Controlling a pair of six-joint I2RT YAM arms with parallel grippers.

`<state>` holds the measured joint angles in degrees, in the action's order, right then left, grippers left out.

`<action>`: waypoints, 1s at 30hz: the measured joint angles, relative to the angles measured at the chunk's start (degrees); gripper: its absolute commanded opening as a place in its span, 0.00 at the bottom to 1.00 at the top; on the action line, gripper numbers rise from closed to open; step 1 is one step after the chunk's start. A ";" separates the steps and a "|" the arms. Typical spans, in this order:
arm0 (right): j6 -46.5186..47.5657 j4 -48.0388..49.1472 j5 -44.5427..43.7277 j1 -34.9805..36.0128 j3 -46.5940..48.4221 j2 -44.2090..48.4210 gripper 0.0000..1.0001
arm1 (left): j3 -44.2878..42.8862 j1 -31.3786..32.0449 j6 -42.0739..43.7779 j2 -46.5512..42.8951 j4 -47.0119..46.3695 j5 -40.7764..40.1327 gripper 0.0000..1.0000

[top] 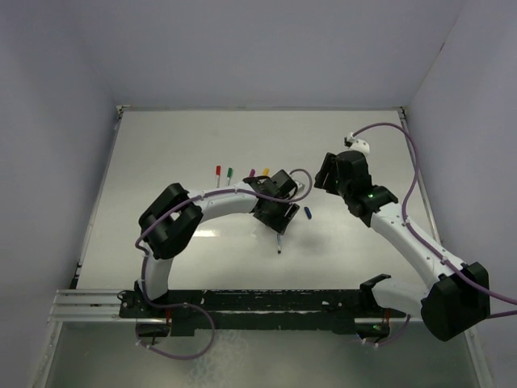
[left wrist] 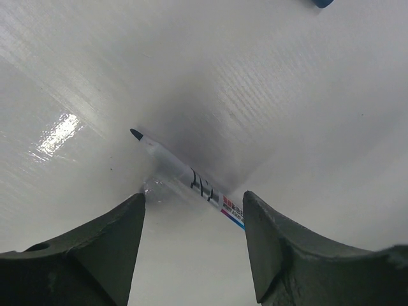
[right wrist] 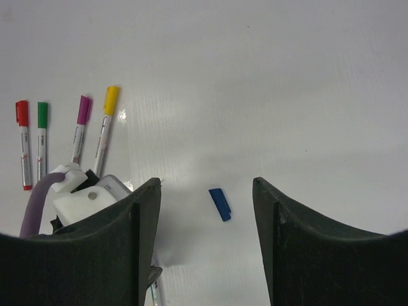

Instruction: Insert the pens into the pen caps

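Observation:
An uncapped pen [left wrist: 185, 175] with a dark tip lies flat on the white table; from above, this pen [top: 279, 241] sits just below my left gripper [top: 277, 220]. The left gripper [left wrist: 193, 195] is open and straddles the pen's barrel, its fingers clear of it. The loose blue cap [right wrist: 220, 204] lies on the table in front of my open right gripper [right wrist: 205, 182], whose jaws are empty. From above, the blue cap [top: 308, 212] lies between the left gripper and the right gripper [top: 327, 184].
Four capped pens lie in a row behind the left gripper: red [right wrist: 22, 143], green [right wrist: 41, 137], purple [right wrist: 80, 127] and yellow [right wrist: 105, 127]. The left wrist's white housing [right wrist: 83, 197] sits close to my right gripper's left finger. Walls ring the table [top: 161, 145].

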<state>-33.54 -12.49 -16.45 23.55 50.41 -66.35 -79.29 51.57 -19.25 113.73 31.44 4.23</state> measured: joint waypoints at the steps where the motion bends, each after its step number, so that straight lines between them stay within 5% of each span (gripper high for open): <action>1: 0.00 0.22 0.09 0.00 0.00 0.00 0.61 | 0.00 0.13 0.35 0.04 0.09 -0.52 0.53; 5: -0.07 0.76 0.50 -0.04 0.00 -0.02 0.61 | 0.09 0.50 1.07 0.17 0.92 -3.34 0.31; 13: -0.39 1.25 0.94 -0.09 0.00 -0.63 0.61 | 2.64 1.40 2.10 -0.94 -0.07 -10.75 0.23; 30: -1.03 1.27 1.40 -0.26 -0.35 -4.96 0.61 | 8.72 1.27 0.33 -5.09 -3.48 -12.11 0.37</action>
<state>-34.57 -11.22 -15.05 23.29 50.06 -71.31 -70.57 52.84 -18.92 108.64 27.97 -7.88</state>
